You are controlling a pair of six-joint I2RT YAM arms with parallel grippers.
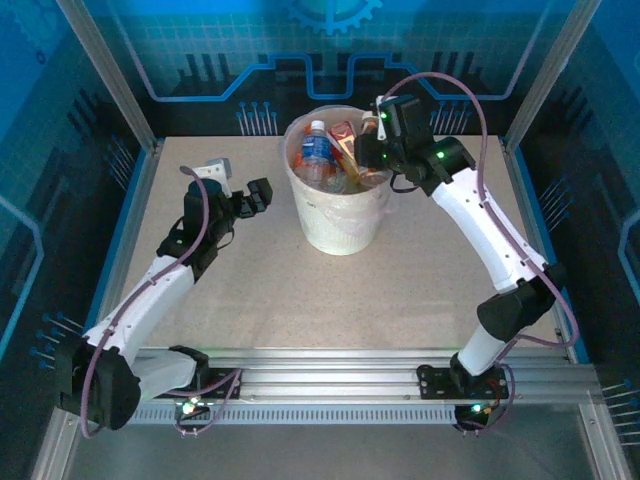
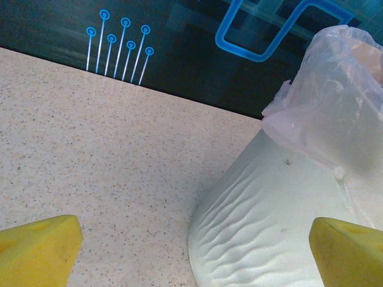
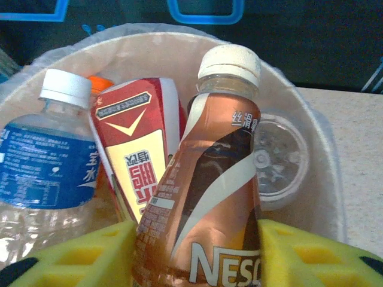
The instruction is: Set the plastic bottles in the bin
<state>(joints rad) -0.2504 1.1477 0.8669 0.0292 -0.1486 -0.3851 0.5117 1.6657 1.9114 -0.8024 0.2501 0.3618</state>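
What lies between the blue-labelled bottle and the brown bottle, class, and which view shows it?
A red-and-cream carton stands between the blue-labelled bottle and the brown bottle, inside the bin. The right wrist view shows it.

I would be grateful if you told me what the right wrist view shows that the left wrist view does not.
Right wrist view: the inside of the bin, holding a blue-label bottle, a red-and-cream carton and a clear bottle seen base-on, plus the brown bottle clamped in the right end effector.
Left wrist view: the bin's rippled outer wall, bare table, and the left end effector open, holding nothing.
Shared: the bin with its plastic liner, the dark back wall with blue markings, and yellow fingers at the bottom edge.
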